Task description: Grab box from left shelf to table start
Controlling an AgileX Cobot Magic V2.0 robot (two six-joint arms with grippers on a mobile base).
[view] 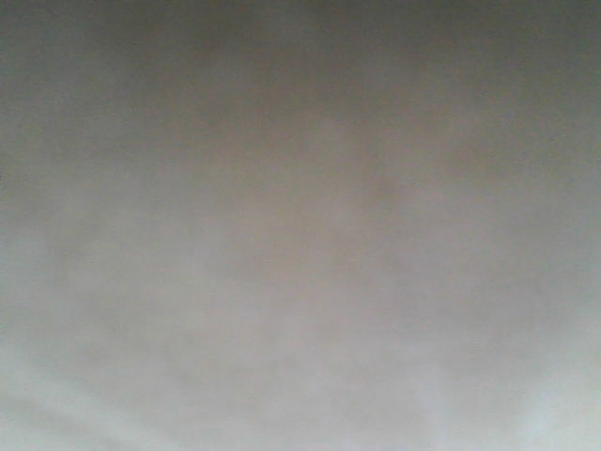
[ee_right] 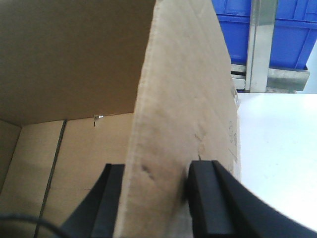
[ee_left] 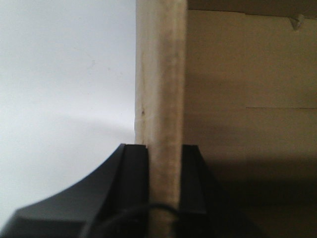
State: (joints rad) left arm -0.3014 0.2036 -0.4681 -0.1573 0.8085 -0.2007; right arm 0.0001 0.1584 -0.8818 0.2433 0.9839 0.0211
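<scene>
The box is brown corrugated cardboard and open at the top. In the left wrist view my left gripper [ee_left: 165, 148] is shut on the upright edge of one box wall [ee_left: 161, 74], one black finger on each side. In the right wrist view my right gripper [ee_right: 157, 168] is shut on the opposite box wall [ee_right: 183, 89], with the left finger inside the box and the right finger outside. The box's black printed panel does not show. The exterior front view is filled by a blurred grey-brown surface. The left shelf's silver rail with screw heads is not in view.
A white table top lies beside the box in the left wrist view [ee_left: 59, 89] and the right wrist view [ee_right: 277, 148]. Blue plastic bins [ee_right: 290, 34] stand behind a grey metal upright [ee_right: 261, 44] at the far edge.
</scene>
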